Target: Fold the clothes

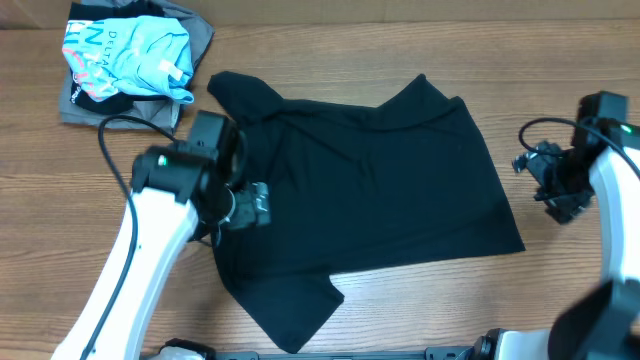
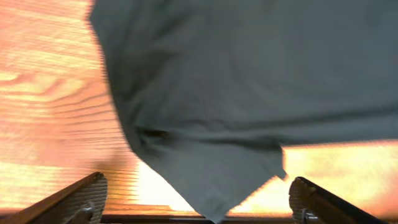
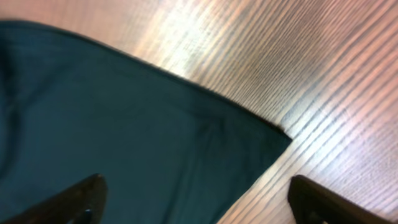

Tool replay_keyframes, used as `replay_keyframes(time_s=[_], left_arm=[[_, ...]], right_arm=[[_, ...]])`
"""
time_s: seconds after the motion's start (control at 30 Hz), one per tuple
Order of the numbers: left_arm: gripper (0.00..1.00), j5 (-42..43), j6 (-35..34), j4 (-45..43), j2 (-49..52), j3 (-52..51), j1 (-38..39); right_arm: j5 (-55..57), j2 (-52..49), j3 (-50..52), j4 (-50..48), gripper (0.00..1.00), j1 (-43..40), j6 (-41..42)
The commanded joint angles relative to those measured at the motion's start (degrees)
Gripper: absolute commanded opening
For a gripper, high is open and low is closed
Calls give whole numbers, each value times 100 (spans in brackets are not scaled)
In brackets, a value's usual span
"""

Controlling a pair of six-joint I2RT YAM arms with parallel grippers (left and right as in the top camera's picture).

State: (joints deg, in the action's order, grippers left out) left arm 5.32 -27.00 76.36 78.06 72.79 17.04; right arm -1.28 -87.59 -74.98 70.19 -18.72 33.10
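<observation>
The clothes, a black T-shirt [image 1: 370,190], lie spread flat across the middle of the wooden table, one sleeve toward the near edge. My left gripper [image 1: 258,205] hovers over the shirt's left side. In the left wrist view its fingers [image 2: 81,196] stand wide apart and open, with a pointed fold of the shirt [image 2: 249,81] below and nothing clamped. My right gripper [image 1: 552,185] hangs just off the shirt's right edge. It is open too, its fingers [image 3: 323,202] spread above a corner of the shirt [image 3: 112,124] and the bare wood beside it.
A light blue printed shirt [image 1: 130,55] lies on a grey folded garment [image 1: 80,100] at the table's far left corner. A black cable [image 1: 115,140] loops beside the left arm. Bare wood lies right of the shirt.
</observation>
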Motion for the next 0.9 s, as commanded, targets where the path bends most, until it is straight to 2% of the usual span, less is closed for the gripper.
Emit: replay_keyframes(time_s=[0.0, 0.2, 0.43, 0.67, 0.87], left_arm=[[97, 363, 116, 26, -146, 44, 688], [97, 369, -682, 0, 258, -234, 2175], [96, 358, -990, -555, 1113, -614, 3403], [94, 170, -1134, -734, 2122, -616, 3698], [86, 192, -1644, -1154, 2771, -616, 3698]], right_arm=[[-138, 415, -160, 48, 100, -4, -55], [-136, 225, -111, 70, 100, -7, -52], [-120, -94, -109, 20, 100, -7, -50], [63, -245, -109, -4, 100, -4, -52], [428, -245, -109, -68, 100, -7, -52]])
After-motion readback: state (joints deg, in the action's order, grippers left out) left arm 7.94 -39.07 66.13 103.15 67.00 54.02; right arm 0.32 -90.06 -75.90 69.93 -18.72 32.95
